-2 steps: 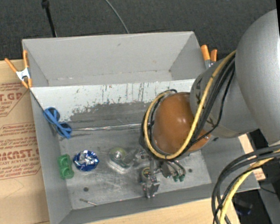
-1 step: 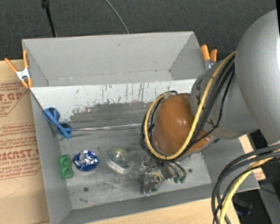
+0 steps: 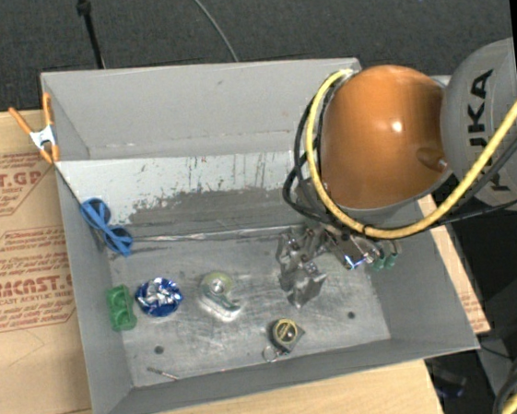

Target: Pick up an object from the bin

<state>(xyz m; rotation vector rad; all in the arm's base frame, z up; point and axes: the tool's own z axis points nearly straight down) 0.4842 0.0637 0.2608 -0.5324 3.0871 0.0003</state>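
Moderately bright, even lighting from above, small white highlight on the orange wrist cover (image 3: pixel 385 140), dull sheen along the scratched floor of the grey bin (image 3: pixel 211 114), soft shadow beneath the gripper (image 3: pixel 302 280), dark surround behind the far wall.

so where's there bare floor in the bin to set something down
Bare floor runs along the back, between the blue loop and the gripper, and in the front right corner past the small ring. The left-middle row is crowded: green piece, blue ball, clear lump.
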